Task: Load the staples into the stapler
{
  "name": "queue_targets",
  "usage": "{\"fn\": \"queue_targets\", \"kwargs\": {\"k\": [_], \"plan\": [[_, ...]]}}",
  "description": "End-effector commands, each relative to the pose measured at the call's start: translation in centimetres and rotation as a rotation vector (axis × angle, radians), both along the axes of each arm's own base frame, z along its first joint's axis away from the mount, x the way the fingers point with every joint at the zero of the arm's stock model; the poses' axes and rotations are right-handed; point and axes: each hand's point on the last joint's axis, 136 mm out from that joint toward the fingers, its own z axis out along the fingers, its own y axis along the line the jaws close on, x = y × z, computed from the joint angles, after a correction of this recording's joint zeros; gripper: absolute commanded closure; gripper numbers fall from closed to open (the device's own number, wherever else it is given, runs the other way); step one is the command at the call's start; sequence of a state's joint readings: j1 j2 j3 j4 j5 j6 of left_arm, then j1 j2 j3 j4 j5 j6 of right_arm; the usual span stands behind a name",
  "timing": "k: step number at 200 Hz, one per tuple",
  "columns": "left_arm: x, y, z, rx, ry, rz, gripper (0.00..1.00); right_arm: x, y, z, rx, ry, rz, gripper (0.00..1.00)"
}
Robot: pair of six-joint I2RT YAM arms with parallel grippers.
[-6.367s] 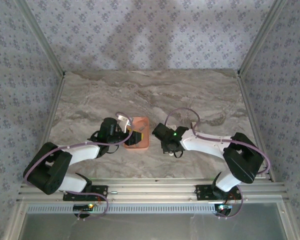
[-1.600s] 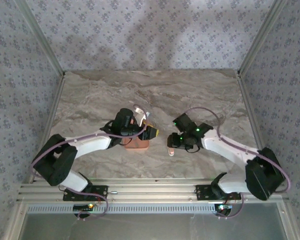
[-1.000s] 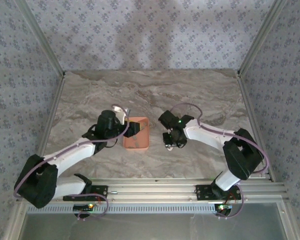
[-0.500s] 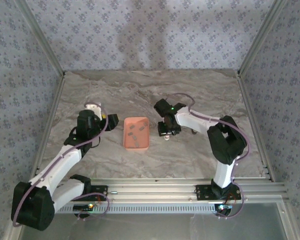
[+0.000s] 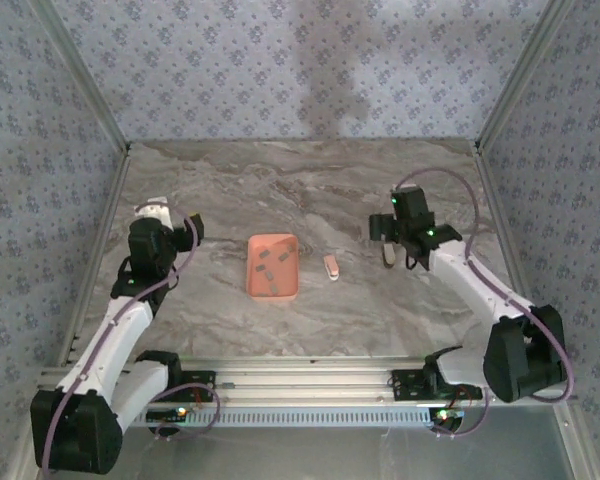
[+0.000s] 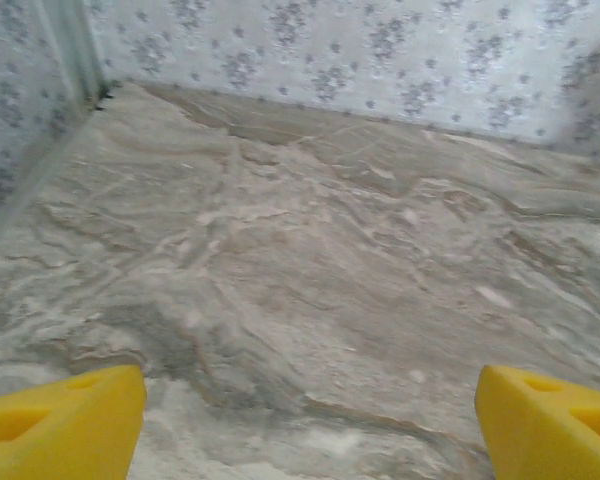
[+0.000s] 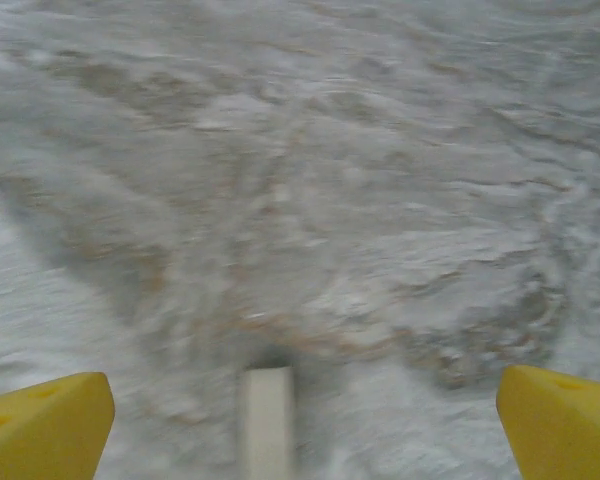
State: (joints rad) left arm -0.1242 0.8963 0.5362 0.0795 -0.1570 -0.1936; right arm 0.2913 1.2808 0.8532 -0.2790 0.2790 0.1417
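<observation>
Several dull-grey staples (image 5: 265, 269) are lying loose in the salmon-pink tray (image 5: 274, 296) near the middle of the marble table (image 5: 310, 190); none is being carried by either arm, so the loading is judged to be finished; a pale-pink stapler (image 5: 330, 267) is lying on the table just right of the tray, apart from it, and whether it is standing open cannot be told at this size; a tan bar (image 5: 387, 256), probably a second small stapler, is lying farther right; what is remaining, on this reading, is only bringing both arms back to rest. Left arm: it is reaching forward along the left side of the table, well apart from the tray; the left gripper (image 6: 305, 420) is facing bare marble and the far wall (image 6: 380, 40), its yellow fingers (image 6: 60, 415) standing wide apart with nothing between them. Right arm: it is stretching along the right side and bending inward; the right gripper (image 7: 302, 425) is hovering over the tan bar, its fingers spread wide and neither touching the bar, whose end is showing blurred between them.
</observation>
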Motion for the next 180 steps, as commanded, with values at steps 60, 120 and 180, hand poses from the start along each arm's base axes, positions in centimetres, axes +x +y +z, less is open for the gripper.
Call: {"fn": "queue_targets", "kwargs": {"k": [60, 120, 180], "plan": [[1.3, 4.1, -7.5, 0.123, -0.064, 0.126, 0.09, 1.4, -8.8, -3.9, -0.036, -0.309, -0.202, 0.0], [5.5, 5.3, -10.9, 0.079, -0.014, 0.106, 0.02, 2.7, -9.0, -6.6, 0.056, -0.358, -0.104, 0.0], [5.7, 5.0, -11.2, 0.115, 0.02, 0.114, 0.01, 3.1, -8.2, -6.4, 0.059, -0.377, -0.054, 0.0]]}}
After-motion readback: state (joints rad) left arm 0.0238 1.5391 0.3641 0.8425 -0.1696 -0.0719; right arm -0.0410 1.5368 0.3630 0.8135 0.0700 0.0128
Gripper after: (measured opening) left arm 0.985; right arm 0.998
